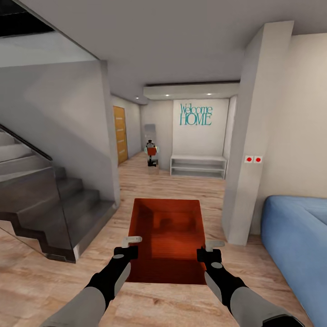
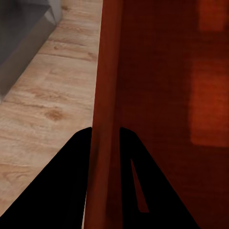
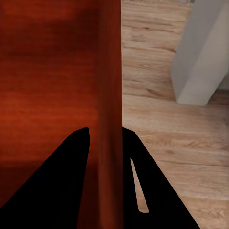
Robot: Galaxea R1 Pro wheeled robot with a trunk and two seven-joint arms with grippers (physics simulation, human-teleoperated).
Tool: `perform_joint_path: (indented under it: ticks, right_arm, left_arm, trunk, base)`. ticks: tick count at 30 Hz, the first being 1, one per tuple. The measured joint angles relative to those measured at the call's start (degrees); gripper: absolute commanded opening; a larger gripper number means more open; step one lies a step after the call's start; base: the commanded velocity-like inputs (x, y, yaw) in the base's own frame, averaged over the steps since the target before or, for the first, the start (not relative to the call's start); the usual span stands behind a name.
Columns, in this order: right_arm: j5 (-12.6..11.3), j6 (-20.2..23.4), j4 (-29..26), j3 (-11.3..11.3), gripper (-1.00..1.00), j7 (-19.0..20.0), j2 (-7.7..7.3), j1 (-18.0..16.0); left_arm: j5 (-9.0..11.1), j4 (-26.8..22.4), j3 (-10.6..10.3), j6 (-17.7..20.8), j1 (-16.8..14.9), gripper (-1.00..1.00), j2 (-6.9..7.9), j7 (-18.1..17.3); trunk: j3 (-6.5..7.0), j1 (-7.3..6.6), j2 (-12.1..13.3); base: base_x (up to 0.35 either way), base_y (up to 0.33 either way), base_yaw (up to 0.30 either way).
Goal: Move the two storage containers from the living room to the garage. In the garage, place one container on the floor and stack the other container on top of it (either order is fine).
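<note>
An orange-red storage container (image 1: 165, 236) hangs in front of me above the living room's light wood-plank floor (image 1: 181, 181), open side up. My left gripper (image 1: 129, 247) is shut on its left wall, and my right gripper (image 1: 206, 252) is shut on its right wall. The left wrist view has that thin wall (image 2: 107, 95) pinched between the left gripper's (image 2: 106, 136) two dark fingers. The right wrist view has the other wall (image 3: 110, 71) held the same way by the right gripper (image 3: 106, 136). The garage and its floor are out of view.
A dark staircase with a glass side (image 1: 54, 204) stands at the left. A blue sofa (image 1: 295, 236) and a white pillar (image 1: 245, 159) are at the right. Ahead, a hallway leads to a white bench (image 1: 198, 165), a wooden door (image 1: 120, 134) and a small red object (image 1: 151, 154).
</note>
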Motion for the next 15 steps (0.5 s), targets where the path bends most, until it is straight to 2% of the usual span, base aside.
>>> perform_joint_path:
  ticks: [15]
  right_arm:
    - [-0.01,0.02,0.00,0.01,-1.00,0.02,0.00,0.00]
  left_arm:
    - [0.01,0.02,0.01,0.00,0.00,-1.00,0.00,0.00]
  trunk:
    - [0.00,0.00,0.00]
  base:
    - [0.325,0.000,0.000]
